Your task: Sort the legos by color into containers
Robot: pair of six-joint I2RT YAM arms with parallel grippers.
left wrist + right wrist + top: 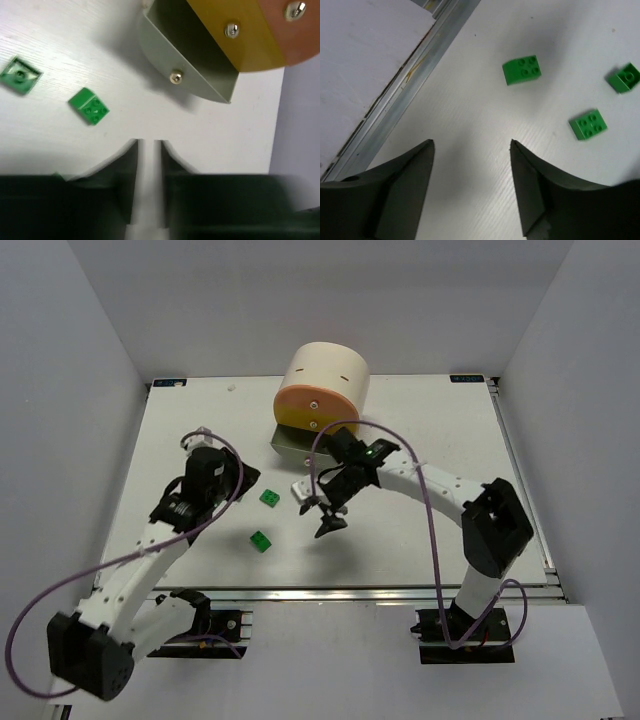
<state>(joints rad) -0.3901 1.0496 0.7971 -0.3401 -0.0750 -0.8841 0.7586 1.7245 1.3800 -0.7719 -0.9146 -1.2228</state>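
Three green legos lie on the white table: a studs-up one [521, 69] [261, 541], a second studs-up one [588, 124] [89, 105] [270, 497], and one lying upside down [623, 77] [19, 75]. The cream drum [322, 380] stands at the back, with its orange drawer [295, 30] and yellow drawer [235, 35] pushed in. Its lowest, grey-green drawer [190, 65] is pulled out. My left gripper [148, 145] [232, 483] is slightly open and empty, hovering left of the legos and facing the drum. To the right of the legos, my right gripper [471, 145] [322, 512] hangs open over bare table.
The table's metal front rail [405, 80] runs close to the left of the right gripper in its wrist view. White walls enclose the table on three sides. The right arm's cable [430, 530] loops over the right half of the table.
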